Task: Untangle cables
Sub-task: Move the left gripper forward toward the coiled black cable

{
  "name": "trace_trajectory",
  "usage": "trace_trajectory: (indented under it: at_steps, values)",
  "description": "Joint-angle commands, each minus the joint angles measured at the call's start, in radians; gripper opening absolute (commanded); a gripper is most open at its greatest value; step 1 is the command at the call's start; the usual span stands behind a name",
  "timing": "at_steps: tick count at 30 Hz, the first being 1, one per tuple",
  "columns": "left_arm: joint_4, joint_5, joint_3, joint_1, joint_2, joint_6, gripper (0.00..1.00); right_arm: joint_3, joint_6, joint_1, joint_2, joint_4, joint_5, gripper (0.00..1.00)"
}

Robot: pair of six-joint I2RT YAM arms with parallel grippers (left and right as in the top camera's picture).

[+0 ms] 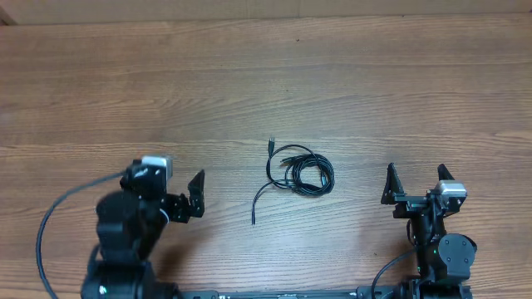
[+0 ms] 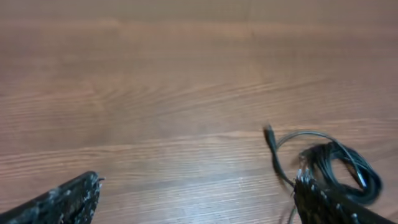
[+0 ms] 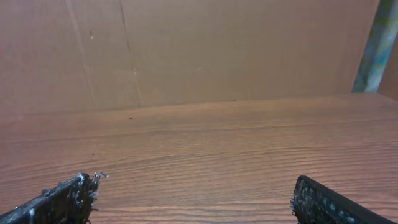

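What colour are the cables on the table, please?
Black; the cables show best in the overhead view.

Black cables [image 1: 302,173], brown wood-grain table [image 1: 266,83]

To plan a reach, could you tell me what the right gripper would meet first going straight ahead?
The right gripper faces only bare brown wooden table; the way looks free up to the tan board wall behind, though depth is unclear.
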Motion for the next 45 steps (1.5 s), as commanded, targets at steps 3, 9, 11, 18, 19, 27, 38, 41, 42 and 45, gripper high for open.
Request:
trace_trajectory:
  at_steps: [3,9,11,18,19,27,38,41,42,45]
  values:
    - [-0.064,0.161,0.142,0.004,0.164,-0.002,0.99,-0.011,-0.005,-0.003,-0.012,0.007,0.006,1.0]
    - [-0.068,0.303,0.155,0.004,0.282,-0.003,1.0,-0.011,-0.005,-0.003,-0.012,0.007,0.006,1.0]
    - [-0.068,0.308,0.155,0.004,0.311,-0.003,1.0,-0.011,-0.005,-0.003,-0.012,0.007,0.006,1.0]
    - [-0.071,0.309,0.155,0.004,0.413,-0.003,0.99,-0.011,-0.005,-0.003,-0.012,0.007,0.006,1.0]
    - [-0.071,0.308,0.155,0.004,0.425,-0.003,0.99,-0.011,-0.005,-0.003,-0.012,0.007,0.006,1.0]
    - [-0.071,0.308,0.155,0.004,0.453,-0.003,1.0,-0.011,-0.005,-0.003,-0.012,0.007,0.006,1.0]
    - [-0.071,0.307,0.155,0.004,0.453,-0.003,1.0,-0.011,-0.005,-0.003,-0.012,0.007,0.006,1.0]
    - [-0.071,0.307,0.155,0.004,0.454,-0.003,1.0,-0.011,-0.005,-0.003,-0.012,0.007,0.006,1.0]
    - [-0.071,0.307,0.155,0.004,0.454,-0.003,1.0,-0.011,-0.005,-0.003,-0.012,0.007,0.006,1.0]
    - [-0.07,0.307,0.155,0.004,0.454,-0.003,0.99,-0.011,-0.005,-0.003,-0.012,0.007,0.006,1.0]
